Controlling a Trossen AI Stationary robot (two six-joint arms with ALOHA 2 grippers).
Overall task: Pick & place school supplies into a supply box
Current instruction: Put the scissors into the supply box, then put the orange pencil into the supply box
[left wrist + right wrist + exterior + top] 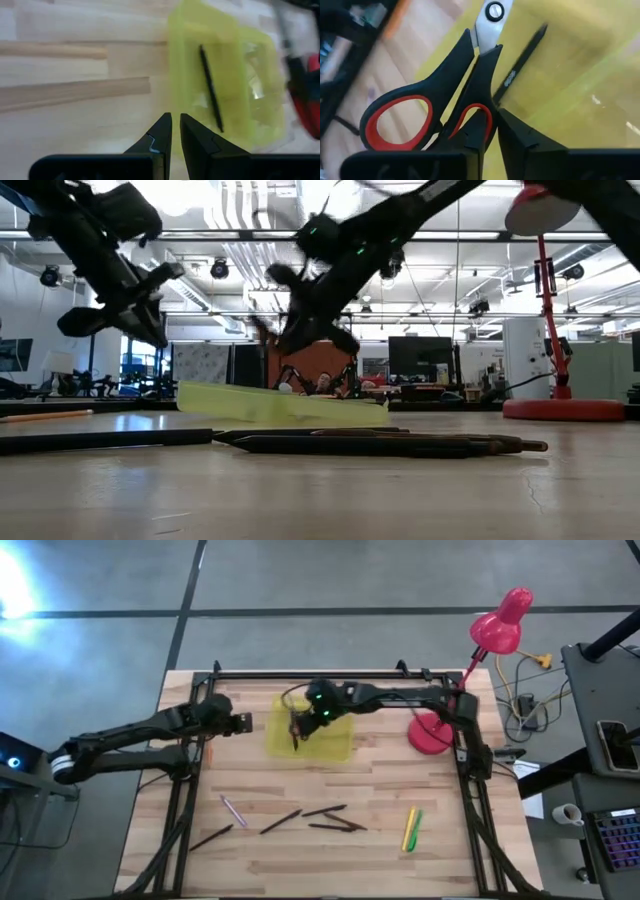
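Red-handled steel scissors [445,107], clamped in the right claw [492,131], should be lowered flat beside the thin dark pen [210,87] in the translucent yellow-green plastic box [335,743], while the left claw [175,131], nearly together, is kept at its nine o'clock.

Right gripper [297,730] with scissors [435,107] hangs over the supply box [335,743], blocking entry from above. Left gripper [243,723] crowds its 9 o'clock side; pink lamp [440,725] stands at 3 o'clock. Bare bench [400,775] at 6 o'clock.
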